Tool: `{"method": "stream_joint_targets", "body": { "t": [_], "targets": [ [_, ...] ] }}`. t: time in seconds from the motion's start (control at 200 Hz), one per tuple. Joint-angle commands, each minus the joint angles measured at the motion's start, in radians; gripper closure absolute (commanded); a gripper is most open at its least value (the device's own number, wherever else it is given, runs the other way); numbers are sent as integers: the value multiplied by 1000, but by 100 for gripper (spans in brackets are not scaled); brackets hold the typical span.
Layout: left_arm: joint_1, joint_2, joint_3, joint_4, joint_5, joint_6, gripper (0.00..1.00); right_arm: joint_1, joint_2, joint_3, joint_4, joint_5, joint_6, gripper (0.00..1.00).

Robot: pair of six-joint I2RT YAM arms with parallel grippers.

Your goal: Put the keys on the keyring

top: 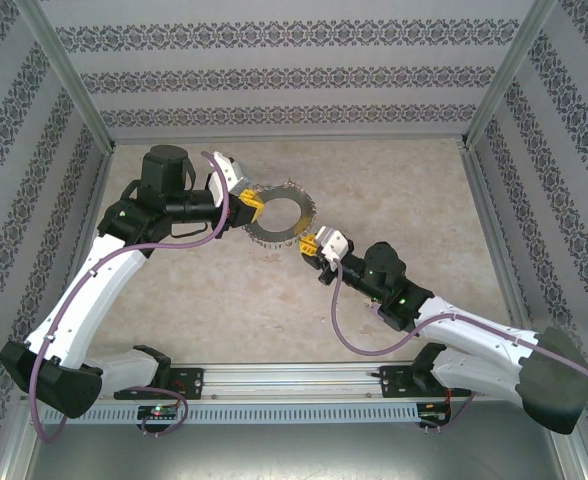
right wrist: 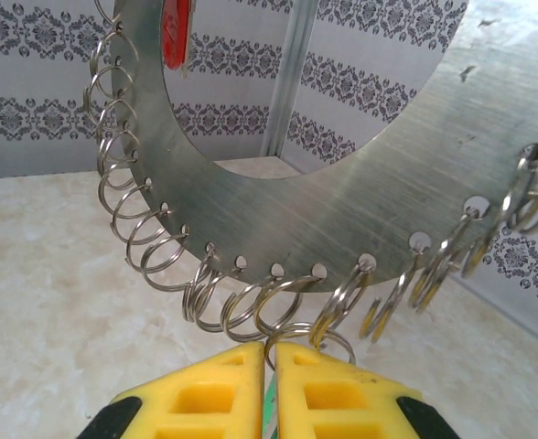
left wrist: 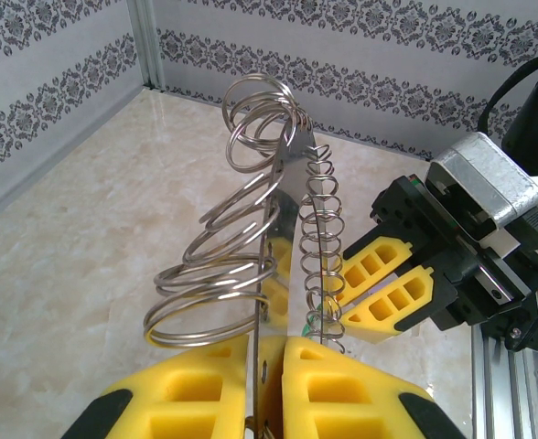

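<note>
The keyring (top: 274, 232), a flat grey metal ring fringed with wire loops, is held up off the table. My left gripper (top: 252, 207) is shut on its left rim. In the left wrist view the keyring (left wrist: 289, 183) stands edge-on between the closed left gripper (left wrist: 267, 343). My right gripper (top: 307, 247) is at the ring's lower right rim. In the right wrist view the right gripper (right wrist: 271, 347) is nearly shut, a green sliver (right wrist: 267, 412) showing between the pads. A wire loop (right wrist: 310, 337) sits at its tips, under the keyring (right wrist: 342, 201). A red tag (right wrist: 176, 32) hangs by the hole's top.
The marble-look tabletop (top: 394, 190) is walled by patterned panels (top: 294, 70) at the back and sides. Both arms meet near the table's middle. The right gripper (left wrist: 344, 311) sits close beside the ring in the left wrist view.
</note>
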Motion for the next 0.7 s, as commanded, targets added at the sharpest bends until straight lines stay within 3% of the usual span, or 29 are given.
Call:
{"method": "stream_joint_targets", "body": {
  "t": [0.0,0.36,0.694],
  "targets": [
    [-11,-12,21,26,4,-17,100,5,-16,3,35,-5,-2,88],
    [-13,-15,13,44,-10,-23,100,17,-46,-25,3,55,-47,88],
    [-14,-13,12,45,-10,-31,100,20,-28,6,5,3,-95,89]
  ]
}}
